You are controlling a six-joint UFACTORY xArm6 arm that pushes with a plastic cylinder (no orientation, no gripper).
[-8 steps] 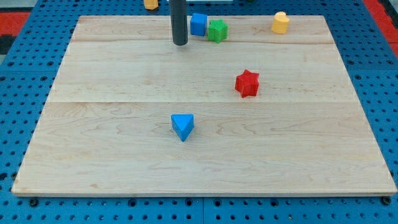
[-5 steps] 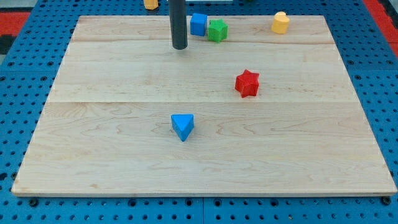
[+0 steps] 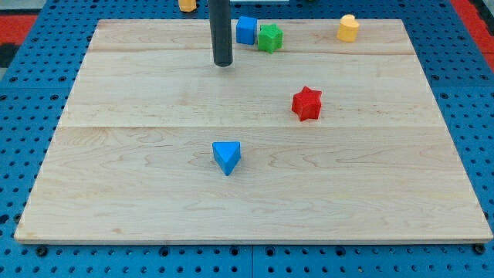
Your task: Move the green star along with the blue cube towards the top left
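Note:
The blue cube (image 3: pixel 246 30) sits near the board's top edge, a little left of centre. The green star (image 3: pixel 269 37) touches its right side. My tip (image 3: pixel 223 62) rests on the board to the left of and below the blue cube, a short gap away and touching neither block. The dark rod rises from it out of the view's top.
A red star (image 3: pixel 306 103) lies right of centre. A blue triangular block (image 3: pixel 227 156) lies near the middle. A yellow block (image 3: pixel 348 28) sits at the top right. An orange block (image 3: pixel 187 5) lies off the wooden board (image 3: pixel 116 185) at the top.
My tip has slid slightly downwards, away from the board's top edge. The blocks have not moved.

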